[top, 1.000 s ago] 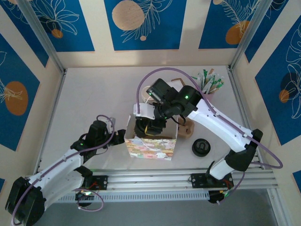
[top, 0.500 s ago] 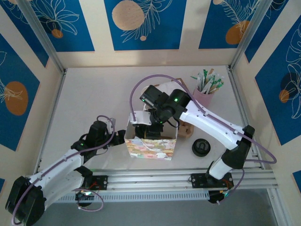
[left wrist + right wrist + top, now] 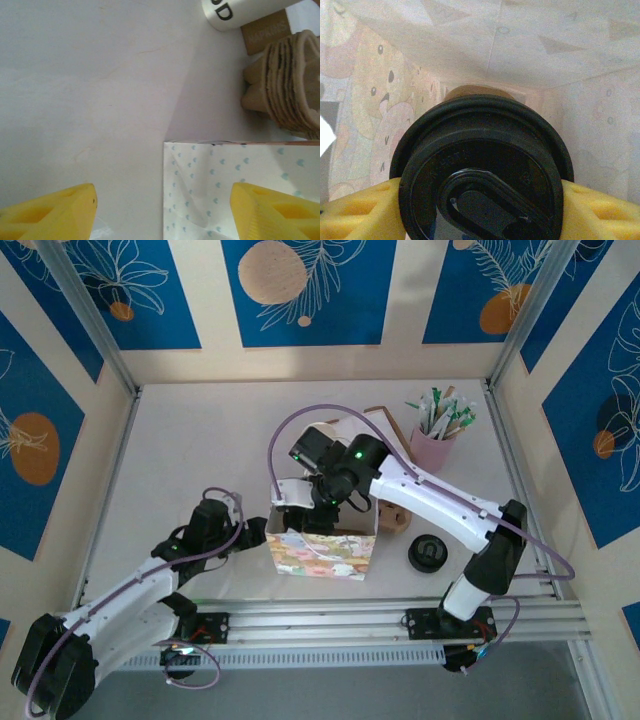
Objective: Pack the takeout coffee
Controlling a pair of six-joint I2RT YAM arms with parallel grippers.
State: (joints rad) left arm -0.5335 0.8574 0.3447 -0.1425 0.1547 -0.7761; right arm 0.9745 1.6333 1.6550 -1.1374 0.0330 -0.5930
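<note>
Reaching out from the near edge, my right arm ran up and across the table, elbow well out to the right, wrist tipped down into the open top of the printed paper bag [image 3: 322,552]. My left arm lay low along the table from the near left corner, with my left gripper [image 3: 162,212] at the bag's left side. My right gripper [image 3: 482,210] was clamped on the takeout coffee [image 3: 482,170], one yellow finger pressed against each side of its black lid. The cup sat inside the bag, with the cartoon-print walls close around it. My left fingers [image 3: 50,215] stood apart, one over bare table and the other over the bag's heart-dotted side panel. I couldn't tell whether they were bearing on the paper. On the table to the right of the bag lay a loose black lid [image 3: 427,554]. Farther back stood a pink cup [image 3: 437,445] full of sticks and straws. From above, my right wrist covered the bag's mouth and hid the cup; the right wrist view looked straight down on the lid. The left wrist view picked out a stack of cardboard carriers [image 3: 295,85] just past the bag, a white cup [image 3: 240,12] standing upright, and a brown napkin box [image 3: 265,32].
</note>
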